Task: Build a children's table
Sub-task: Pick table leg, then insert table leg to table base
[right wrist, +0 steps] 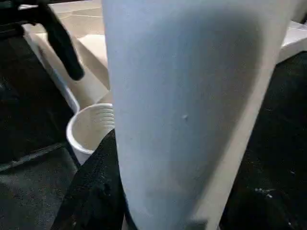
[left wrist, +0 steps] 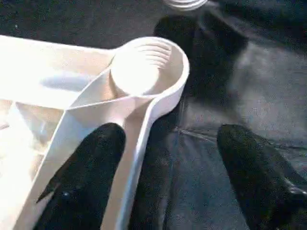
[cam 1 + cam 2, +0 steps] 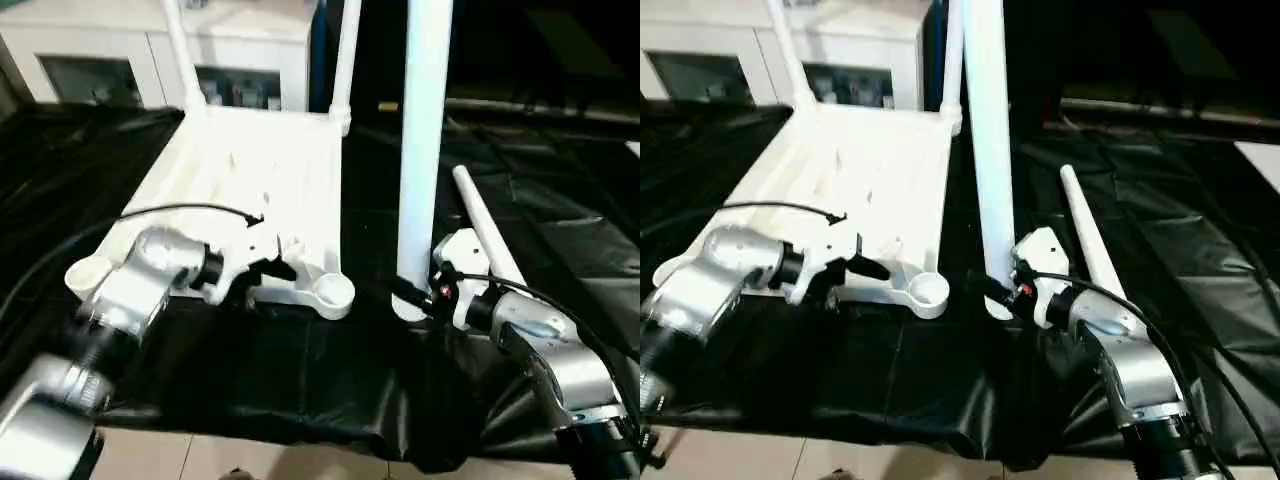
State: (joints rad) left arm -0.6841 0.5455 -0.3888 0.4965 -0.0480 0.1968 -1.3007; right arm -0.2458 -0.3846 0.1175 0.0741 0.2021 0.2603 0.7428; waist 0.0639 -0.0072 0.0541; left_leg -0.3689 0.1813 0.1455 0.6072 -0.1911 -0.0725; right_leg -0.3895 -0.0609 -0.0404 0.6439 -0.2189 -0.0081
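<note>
Nearest to you, a strip of pale floor [image 3: 300,455] shows below the front edge of the black sheet [image 3: 300,370] that covers the whole work surface, wrinkled and glossy.

On that sheet the table top [image 3: 250,170] lies underside up, its ribs showing. Your left gripper [image 3: 262,268] sits at its near edge with the fingers spread: in the left wrist view one black finger [image 2: 91,167] lies over the white rim, the other [image 2: 254,172] hangs over the black sheet, and nothing is pinched between them. The open near-right corner socket [image 3: 332,292] is just ahead of those fingertips.

Your right gripper [image 3: 998,288] clamps the upright leg [image 3: 425,140] near its lower end; that end is held above the sheet just beside the socket, not in it. A loose leg [image 3: 485,230] lies flat on the sheet right of the gripper, angled away from you.

Farther off, two legs [image 3: 180,50] already stand in the far corner sockets. Open black sheet stretches to the right of the loose leg. At the back stands a white cabinet [image 3: 130,60].
</note>
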